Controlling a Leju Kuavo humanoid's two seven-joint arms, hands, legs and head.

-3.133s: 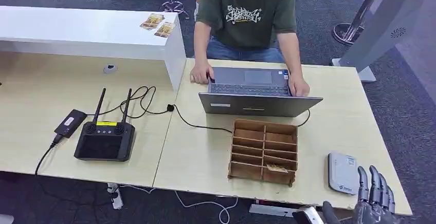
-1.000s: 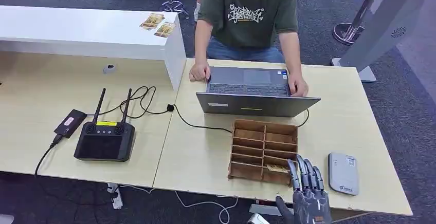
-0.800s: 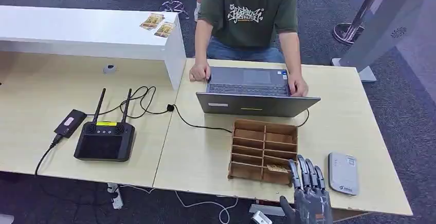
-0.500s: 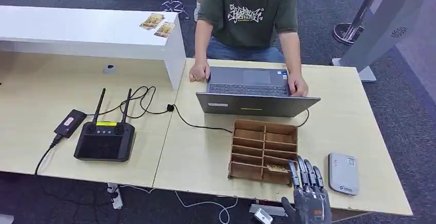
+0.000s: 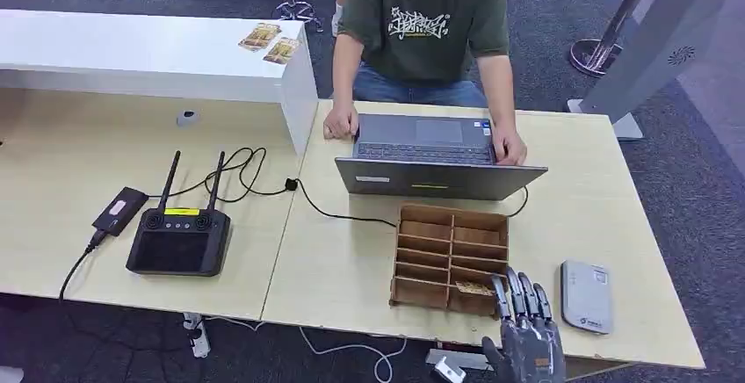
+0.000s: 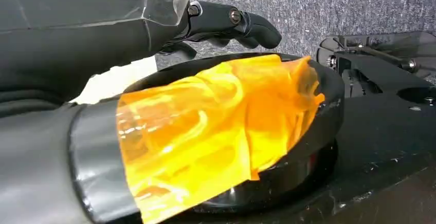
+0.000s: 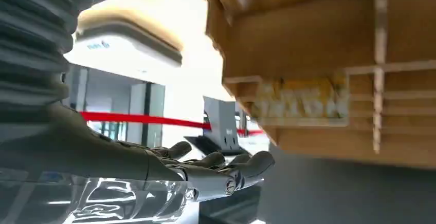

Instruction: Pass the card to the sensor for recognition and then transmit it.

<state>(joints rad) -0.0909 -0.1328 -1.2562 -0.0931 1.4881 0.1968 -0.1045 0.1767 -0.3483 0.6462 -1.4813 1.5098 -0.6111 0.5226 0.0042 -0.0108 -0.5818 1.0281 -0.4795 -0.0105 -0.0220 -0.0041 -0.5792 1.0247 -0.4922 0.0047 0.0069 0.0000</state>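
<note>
A yellowish card (image 5: pixel 474 288) lies in the front right compartment of the wooden organizer (image 5: pixel 439 234) on the desk. In the right wrist view the card (image 7: pixel 301 100) shows as a yellow blur inside the organizer (image 7: pixel 319 44). My right hand (image 5: pixel 524 335) is at the desk's front edge, just in front of that compartment, with its fingers (image 7: pixel 216 172) stretched out, apart and holding nothing. The grey-white card sensor (image 5: pixel 587 295) lies flat to the right of the organizer and appears again as the sensor (image 7: pixel 128 41) beyond my wrist. My left hand (image 6: pixel 234 21) hangs low, fingers loosely extended and holding nothing.
A person sits at the far side with hands resting at the sides of a grey laptop (image 5: pixel 439 159) just behind the organizer. A black controller with two antennas (image 5: pixel 180 238), a cable (image 5: pixel 264 177) and a small black device (image 5: pixel 119 210) lie on the left. A white counter (image 5: pixel 132 54) carries leaflets.
Since three seconds ago my right hand has moved left from in front of the sensor to in front of the organizer. Over the last second it has barely shifted.
</note>
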